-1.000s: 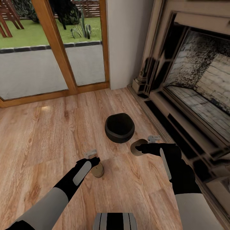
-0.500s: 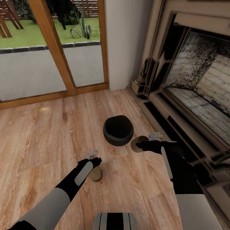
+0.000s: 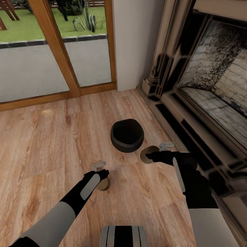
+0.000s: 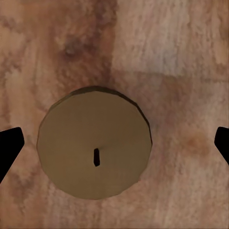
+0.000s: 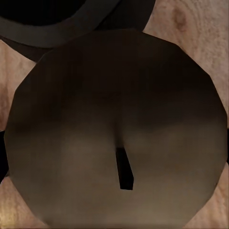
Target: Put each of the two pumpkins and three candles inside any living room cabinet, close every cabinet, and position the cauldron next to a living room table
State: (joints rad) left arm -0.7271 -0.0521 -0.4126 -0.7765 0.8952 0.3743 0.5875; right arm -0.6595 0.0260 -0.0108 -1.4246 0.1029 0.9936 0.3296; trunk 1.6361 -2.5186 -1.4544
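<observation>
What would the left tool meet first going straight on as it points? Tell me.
Probably the candle standing upright on the wood floor: it sits between the open fingertips, nearer the left one, top face and wick toward the left tool. How far is unclear.

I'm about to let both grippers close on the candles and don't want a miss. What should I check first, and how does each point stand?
1. Left gripper above a candle: ok, fingertips flank it in the left wrist view.
2. Left gripper open: ok, clear gaps on both sides.
3. Left candle upright on the floor: ok, wick faces the camera.
4. Right gripper at the second candle: ok.
5. Right gripper's grip: cannot tell, its fingers are barely seen.
6. Clearance from the cauldron: not ok, it sits right beside the second candle.
</observation>
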